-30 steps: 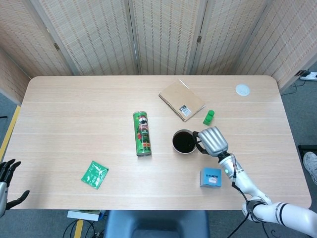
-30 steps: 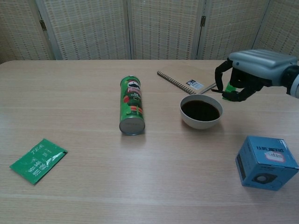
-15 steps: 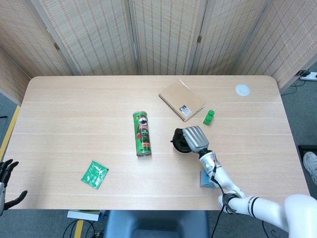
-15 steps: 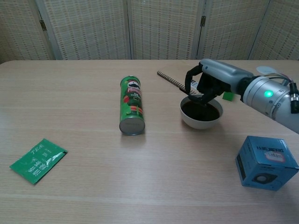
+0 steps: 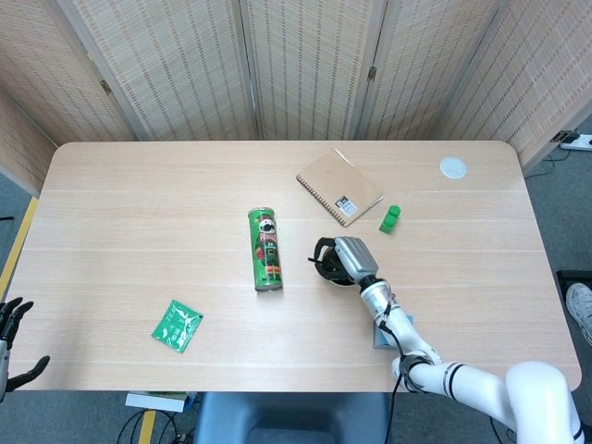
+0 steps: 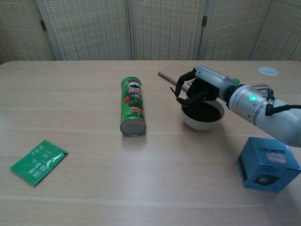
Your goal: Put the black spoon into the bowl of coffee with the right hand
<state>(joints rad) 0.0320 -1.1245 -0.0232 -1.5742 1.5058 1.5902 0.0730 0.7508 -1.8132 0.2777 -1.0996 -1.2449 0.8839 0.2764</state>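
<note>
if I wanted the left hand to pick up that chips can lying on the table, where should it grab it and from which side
Grip the chips can around its middle, from above. It lies on its side, bottom end toward the robot, so its round body shows bare table on both long sides for fingers. Judging by the head view, the bowl stands apart.

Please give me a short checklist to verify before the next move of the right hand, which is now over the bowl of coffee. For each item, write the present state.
1. Right hand is above the bowl of coffee: ok; in both views it covers the bowl's far-left rim.
2. Black spoon is in the hand: cannot tell; dark fingers and dark coffee hide it.
3. Spoon is already resting in the coffee: cannot tell.
4. Bowl is upright, with no spill around it: ok.
5. Nearby things are apart from the bowl: ok; the chips can lies to its left, the blue box nearer the camera, the notebook behind.
6. Left hand is out of the way: ok, beside the table's left corner.
</note>
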